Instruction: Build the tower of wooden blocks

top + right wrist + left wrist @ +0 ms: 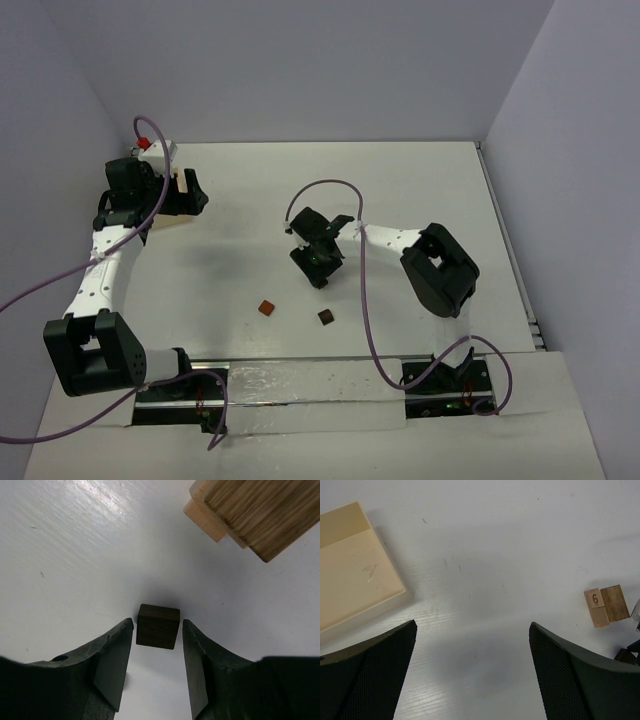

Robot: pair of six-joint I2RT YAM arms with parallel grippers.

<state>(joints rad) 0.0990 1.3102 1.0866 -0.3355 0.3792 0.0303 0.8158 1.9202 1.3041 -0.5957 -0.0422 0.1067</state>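
The right gripper [157,625] hung low over the white table [420,180], its jaws drawn in narrow around a dark brown cube [158,630]. The cube sat on the table right between the two black fingertips [117,650]. A thin strip of white showed on either side of it, slightly thinner on the right-hand side of the wrist view, so the pads stood just beside the wood rather than pressed to it. Ahead of those fingertips and off to their right stood the tower [255,510]: a grained mid-brown block on top, with a paler tan block jutting out beneath its near-left edge. How many levels it had could not be told from there. Cube and tower were near each other but apart. From the overhead camera the gripper's body covered both.

Behind the right gripper, toward the arm bases, two more pieces lay loose on the table, apart from one another: a reddish-brown block [266,308] off to one side and a darker block [326,317] almost straight behind.

The left gripper [472,626] was spread wide and held nothing, with bare table between its fingers. A pale tan tray with raised walls lay ahead and to its left. Far ahead to its right the tower appeared again, a tan face marked 6 touching a brown one
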